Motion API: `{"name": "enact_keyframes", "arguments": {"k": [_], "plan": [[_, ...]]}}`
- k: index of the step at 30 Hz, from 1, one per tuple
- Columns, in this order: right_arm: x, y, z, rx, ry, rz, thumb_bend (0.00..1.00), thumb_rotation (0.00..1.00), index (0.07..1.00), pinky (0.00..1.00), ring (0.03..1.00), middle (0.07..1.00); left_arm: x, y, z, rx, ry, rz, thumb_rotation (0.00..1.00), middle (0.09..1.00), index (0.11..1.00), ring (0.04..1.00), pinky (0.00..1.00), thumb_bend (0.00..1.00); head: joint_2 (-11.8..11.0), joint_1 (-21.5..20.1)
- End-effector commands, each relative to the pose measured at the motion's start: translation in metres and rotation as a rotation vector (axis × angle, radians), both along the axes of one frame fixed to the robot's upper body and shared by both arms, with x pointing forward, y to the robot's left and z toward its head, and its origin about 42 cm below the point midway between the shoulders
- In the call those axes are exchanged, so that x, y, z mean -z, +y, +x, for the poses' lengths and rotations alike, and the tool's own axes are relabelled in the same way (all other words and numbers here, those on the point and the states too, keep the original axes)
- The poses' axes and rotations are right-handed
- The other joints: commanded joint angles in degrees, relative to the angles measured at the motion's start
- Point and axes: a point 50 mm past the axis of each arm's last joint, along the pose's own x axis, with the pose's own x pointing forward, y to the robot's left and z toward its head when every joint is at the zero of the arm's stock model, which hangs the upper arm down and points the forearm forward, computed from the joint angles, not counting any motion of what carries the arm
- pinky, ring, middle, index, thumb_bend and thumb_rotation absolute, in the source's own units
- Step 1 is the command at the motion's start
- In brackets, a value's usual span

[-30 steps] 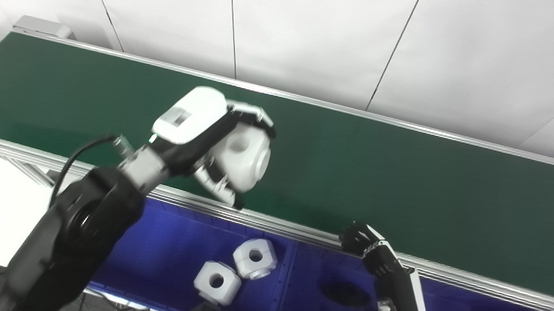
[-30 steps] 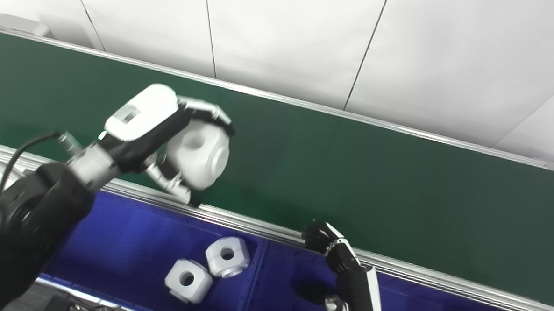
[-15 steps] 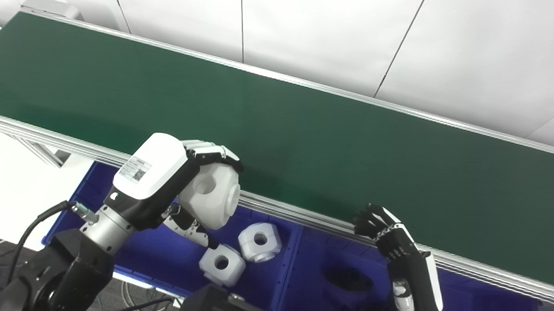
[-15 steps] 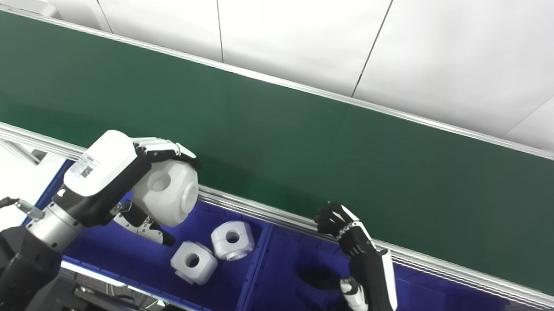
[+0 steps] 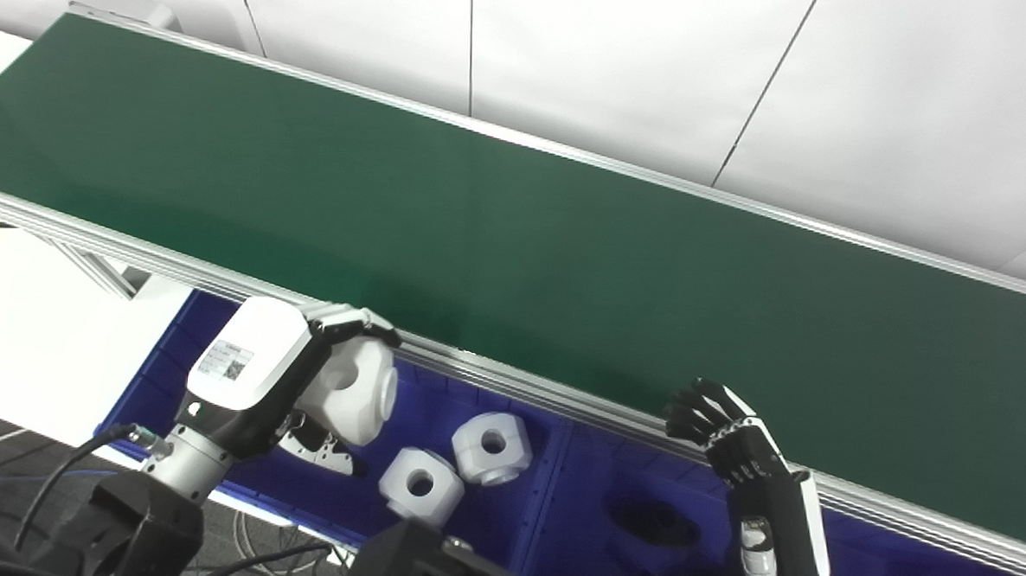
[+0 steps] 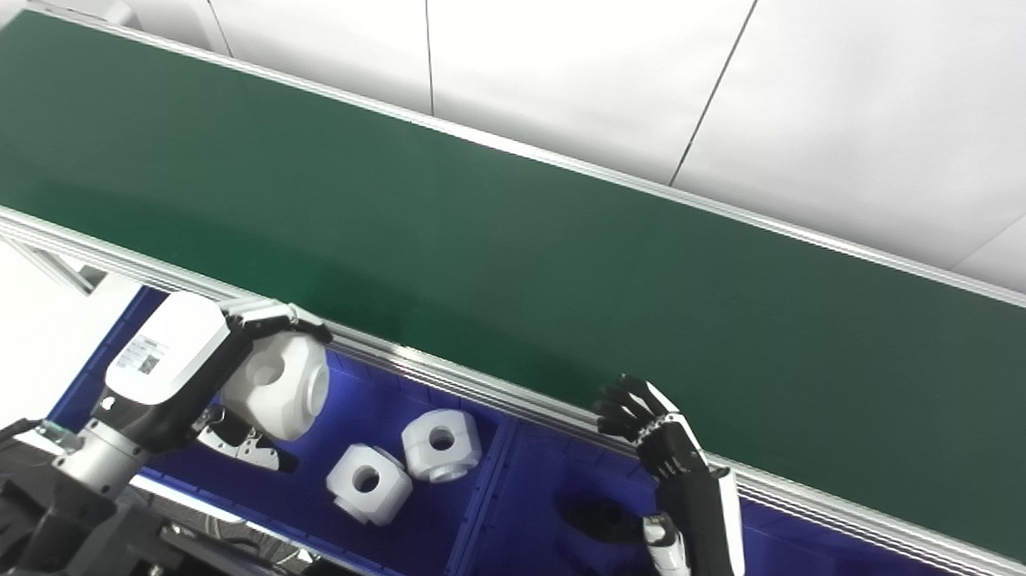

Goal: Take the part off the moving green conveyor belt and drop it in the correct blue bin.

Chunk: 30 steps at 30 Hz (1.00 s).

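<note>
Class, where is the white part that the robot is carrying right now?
The white part is in the left hand, over the left blue bin, just left of two white parts lying there.

Bright, even light is falling from above, washing out the white panelled wall (image 5: pixel 627 59) and the white tabletop at far left. A soft sheen is running along the dark green conveyor belt (image 5: pixel 515 236) beyond the left hand (image 5: pixel 258 381). Under the right hand (image 6: pixel 678 468), a dark shadow is pooling in the glossy blue plastic bin (image 6: pixel 556 498) (its detail is unreadable). Focus is staying crisp throughout.
</note>
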Motion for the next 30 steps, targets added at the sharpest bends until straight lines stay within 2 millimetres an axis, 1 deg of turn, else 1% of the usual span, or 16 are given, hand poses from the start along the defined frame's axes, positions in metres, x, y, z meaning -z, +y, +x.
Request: {"name": "enact_keyframes", "arguments": {"k": [1,4,7,11,14,18,23,30], "plan": [[-0.012,0.007,0.004,-0.014,-0.035,0.039,0.82,0.90,0.812,0.68,0.735,0.769,0.004,0.004,-0.005,0.003,-0.037,0.011,0.00,0.475,0.508,0.459,0.41,0.52,0.0,0.4],[-0.014,0.010,0.009,-0.015,-0.037,0.051,0.83,0.91,0.807,0.67,0.731,0.766,0.021,0.008,-0.008,-0.008,-0.001,0.011,0.00,0.465,0.516,0.449,0.40,0.52,-0.1,1.1],[-0.016,0.011,0.013,-0.018,-0.040,0.058,0.82,0.91,0.807,0.67,0.733,0.765,0.035,0.010,-0.012,-0.015,0.032,0.006,0.00,0.465,0.514,0.449,0.40,0.52,-0.1,1.2],[-0.016,0.016,0.020,-0.019,-0.046,0.072,0.81,0.90,0.806,0.67,0.729,0.762,0.061,0.016,-0.019,-0.019,0.095,0.010,0.00,0.470,0.510,0.457,0.41,0.52,-0.3,0.6],[-0.016,0.019,0.022,-0.020,-0.048,0.079,0.82,0.90,0.808,0.67,0.733,0.765,0.072,0.021,-0.020,-0.017,0.112,0.009,0.00,0.466,0.513,0.456,0.41,0.52,-0.6,-0.5],[-0.015,0.021,0.025,-0.014,-0.059,0.080,0.82,0.89,0.806,0.67,0.734,0.766,0.077,0.024,-0.016,-0.004,0.130,0.008,0.00,0.473,0.509,0.470,0.43,0.52,-1.4,-1.6],[-0.013,0.016,0.030,0.009,-0.069,0.063,0.82,0.89,0.809,0.68,0.741,0.769,0.084,0.026,-0.014,0.007,0.142,-0.003,0.00,0.471,0.511,0.466,0.42,0.52,-1.5,-2.6],[-0.010,0.015,0.031,0.011,-0.069,0.053,0.83,0.90,0.811,0.68,0.742,0.776,0.084,0.025,-0.013,-0.028,0.113,-0.013,0.00,0.473,0.510,0.480,0.44,0.52,-2.1,-2.7]]}}
